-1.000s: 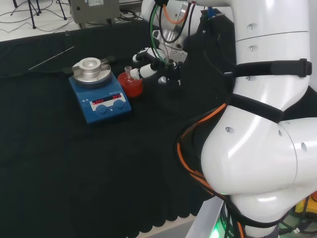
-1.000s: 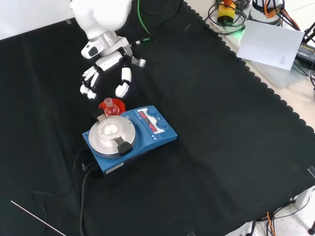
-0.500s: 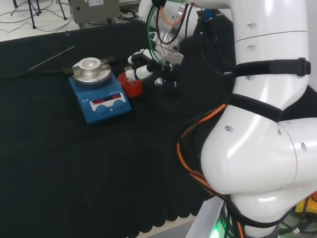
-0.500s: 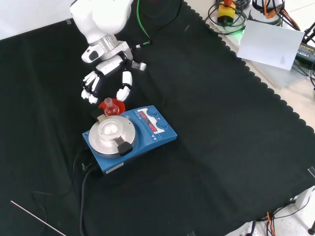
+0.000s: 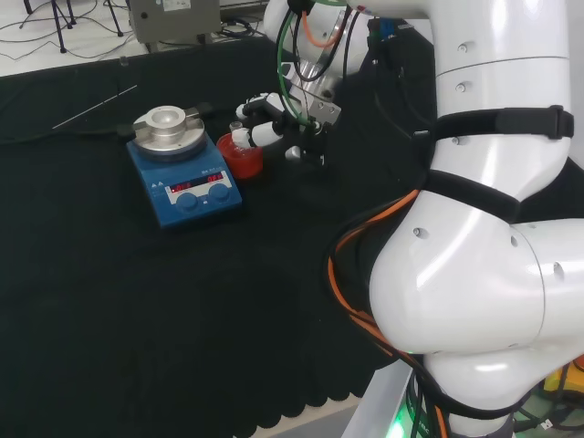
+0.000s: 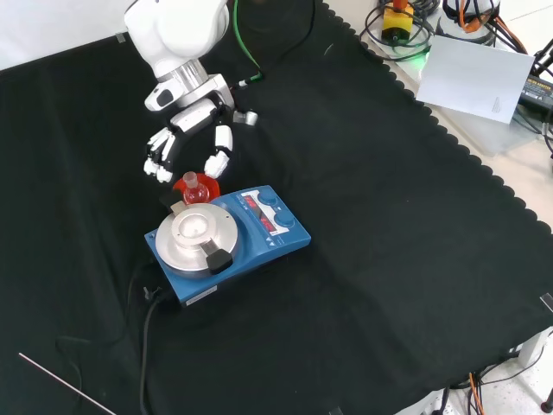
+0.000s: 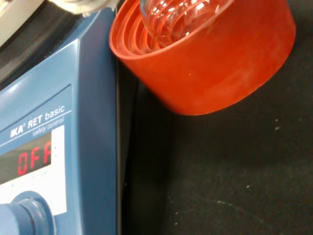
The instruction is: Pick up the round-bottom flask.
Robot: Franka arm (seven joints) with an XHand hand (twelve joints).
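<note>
Covering the tabletop (image 6: 389, 242) is black cloth with a scalloped edge; cables and equipment lie on the floor beyond it. A blue hotplate (image 6: 226, 242) with a round metal top sits near the middle in the front view. Just beside it, touching or nearly so, stands the red ribbed stand (image 7: 215, 63), carrying the round-bottom flask (image 6: 192, 183) upright, neck pointing up. The hand (image 6: 192, 138) hangs just above the flask, fingers spread and relaxed to either side of the neck, holding nothing.
</note>
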